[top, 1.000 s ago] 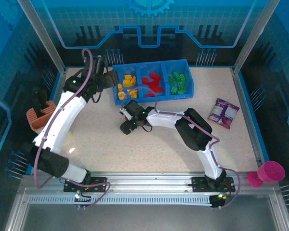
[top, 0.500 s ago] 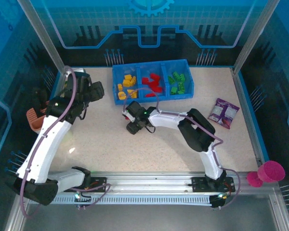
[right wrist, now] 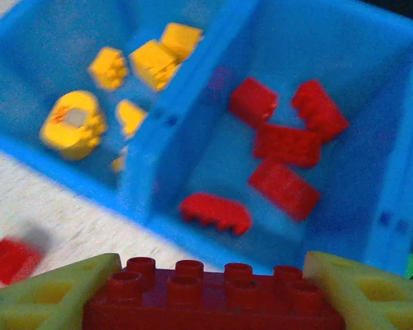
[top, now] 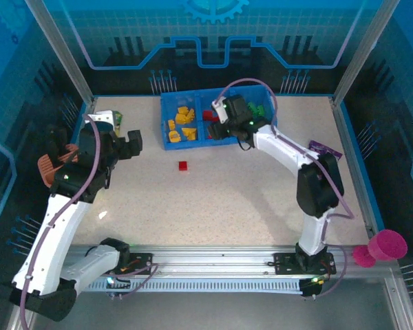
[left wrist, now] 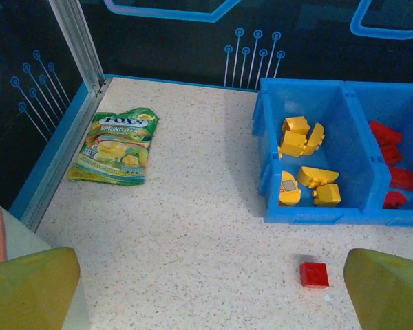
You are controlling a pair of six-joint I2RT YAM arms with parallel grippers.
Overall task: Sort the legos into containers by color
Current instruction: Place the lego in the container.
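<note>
At far left, a salmon ribbed holder (top: 55, 168) and a green foil snack packet (left wrist: 115, 146) on the speckled white worktop (top: 227, 199), neither of them part of the sort. Next along, the left claw (left wrist: 206, 282), spread wide and empty, hanging above the worktop short of the wide blue plastic three-compartment tray (left wrist: 310, 214). Below it, toward its right finger, one small square red brick (left wrist: 314, 273) lying loose on the worktop, near the tray's front wall but apart from it. In the tray's left compartment, the yellow-orange bricks (left wrist: 299, 165), a ring-shaped one among them; in the middle, the red bricks (right wrist: 282, 151); in the right, the green bricks (top: 256, 110), partly hidden by the arm. Over the middle compartment, near its front wall, the right claw (right wrist: 206, 292), clamped on a long red studded brick (right wrist: 193, 306) held crosswise between its fingers. Likely step in hand: delivering that long brick to the red compartment. Next move there, by this reading: part the fingers only with the brick wholly inside the walls, not over the divider toward the yellow side. After that, probably the loose square brick: lower the left claw, straddle it, close, carry to the middle. Farther right, a purple snack packet (top: 325, 148) and a pink cup (top: 385, 244), best left alone.
</note>
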